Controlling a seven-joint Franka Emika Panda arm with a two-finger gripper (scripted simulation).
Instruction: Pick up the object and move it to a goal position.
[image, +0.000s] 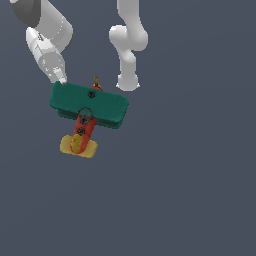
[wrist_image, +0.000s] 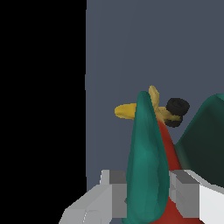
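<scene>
The object (image: 89, 106) is a toy airplane with a wide teal-green wing, a red fuselage (image: 82, 129) with dark screws, a yellow tail (image: 78, 146) and a yellow nose tip (image: 96, 81). In the exterior view my gripper (image: 62, 80) comes down at the wing's end on that view's left. The wrist view shows the teal wing (wrist_image: 146, 148) edge-on between my two grey fingers (wrist_image: 114, 192), which press on it from both sides, so my gripper (wrist_image: 148, 192) is shut on the wing. Beyond it are the yellow nose (wrist_image: 127, 110) and a black wheel (wrist_image: 177, 107). Whether the plane rests on the floor I cannot tell.
The arm's white links and base (image: 127, 45) stand behind the plane in the exterior view. A plain dark grey floor (image: 190, 190) spreads all around. A black band (wrist_image: 41, 109) fills one side of the wrist view.
</scene>
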